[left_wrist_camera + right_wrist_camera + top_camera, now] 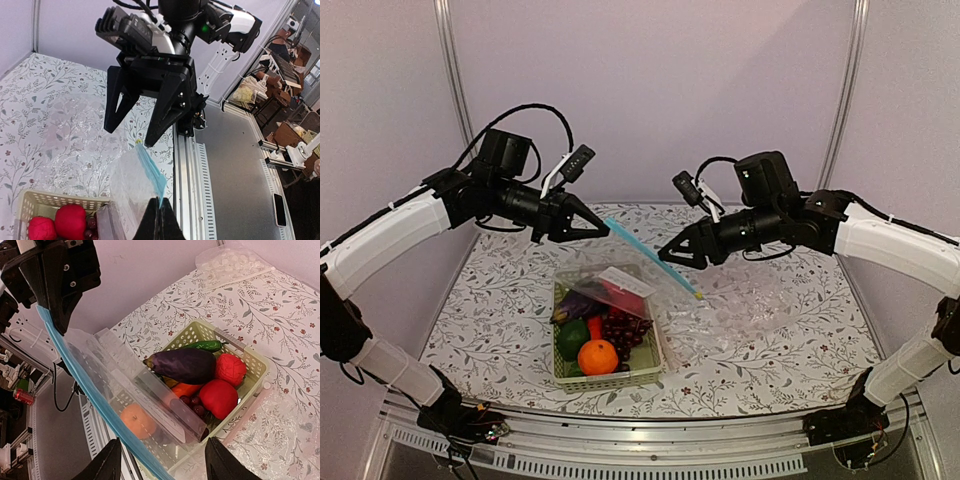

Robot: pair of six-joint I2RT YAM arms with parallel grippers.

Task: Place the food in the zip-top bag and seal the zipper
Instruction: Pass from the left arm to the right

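Nearest the arm bases, a pale green basket sits on the flowered desk. It holds all the food that shows: an orange at the front, a green vegetable beside it, grapes, and an eggplant lying across the top. None of it appears to be inside the bag yet. Just behind and above, the clear bag hangs over the far half of the basket, its lower edge drooping onto the food. The blue zipper is raised in a slanted line between the two arms. The left pincer is pressed together on one end of that strip. The right pincer is spread with the strip running between its fingers, and it does not appear to be pinching anything. To the right, a bubbly plastic sheet lies flat on the desk. The main risk is that the bag hangs from a single pinch on thin, slick plastic. A tug or twist could pull the strip free and drop the bag onto the basket. If the right pincer closes slightly off line, it may catch only one lip, or the film below the strip. The mouth would then stay flat, not parted. The draped bag also covers part of the food, so a reach into the basket could snag it.
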